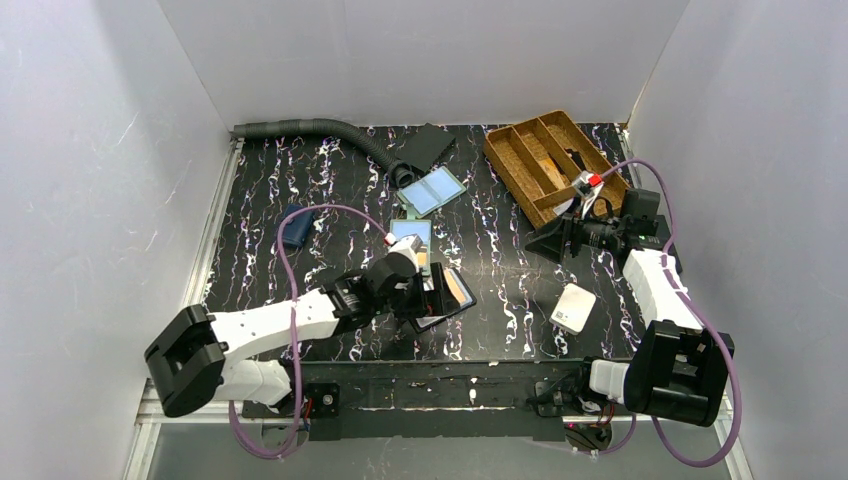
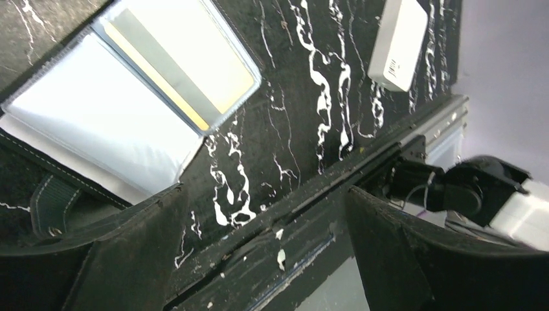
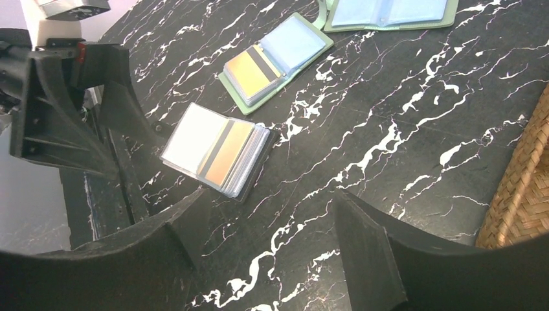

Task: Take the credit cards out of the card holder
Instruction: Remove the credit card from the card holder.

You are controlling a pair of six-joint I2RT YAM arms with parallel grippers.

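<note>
This was a robotics lab cell: white panels (image 1: pixel 100 150) walled the black marbled bench (image 1: pixel 500 275) on three sides, a left arm (image 1: pixel 270 325) and a right arm (image 1: pixel 655 285) trailing purple cables (image 1: pixel 340 207) were bolted at the bench's near edge, and a corrugated hose (image 1: pixel 310 128) lay along its far edge.

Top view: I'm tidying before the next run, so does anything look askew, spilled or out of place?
Nothing looks spilled or damaged. The wicker tray sits skewed at the back right, and a grey ribbed hose snakes along the back left, which looks stray among the card things.
</note>
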